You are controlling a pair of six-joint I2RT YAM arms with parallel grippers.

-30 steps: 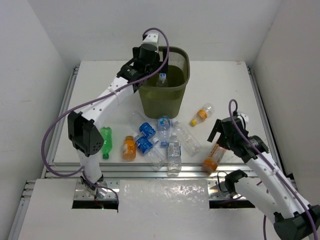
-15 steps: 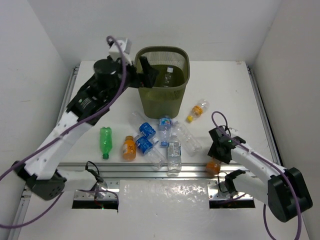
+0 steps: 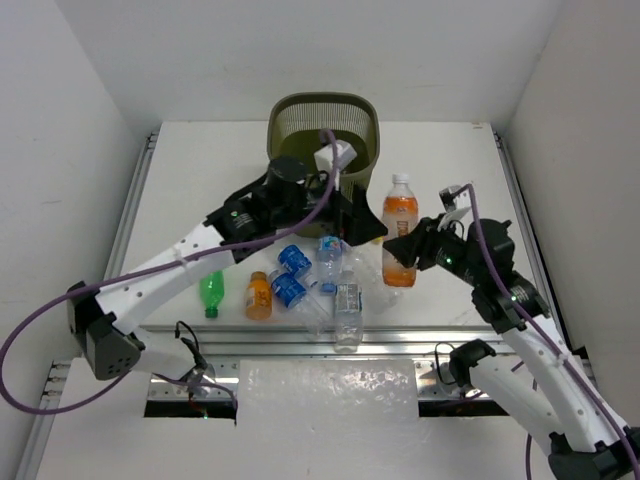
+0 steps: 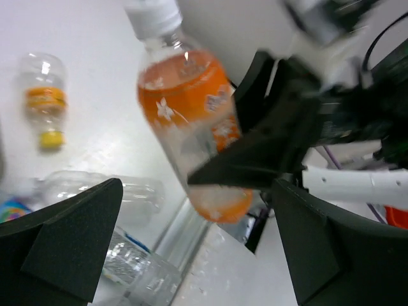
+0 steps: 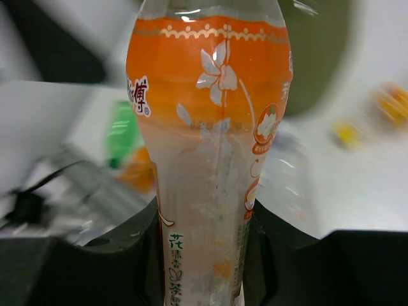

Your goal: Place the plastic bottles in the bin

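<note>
One orange bottle inside right hand

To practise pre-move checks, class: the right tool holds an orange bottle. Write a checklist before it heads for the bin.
1. Is right tool shut on orange bottle: ok.
2. Is bottle upright: ok.
3. Is left tool open, empty: ok.
4. Is way to olive-green bin clear: not ok, left tool sits beside bottle, on bin's side.
5. Is there room in bin: cannot tell.
</note>
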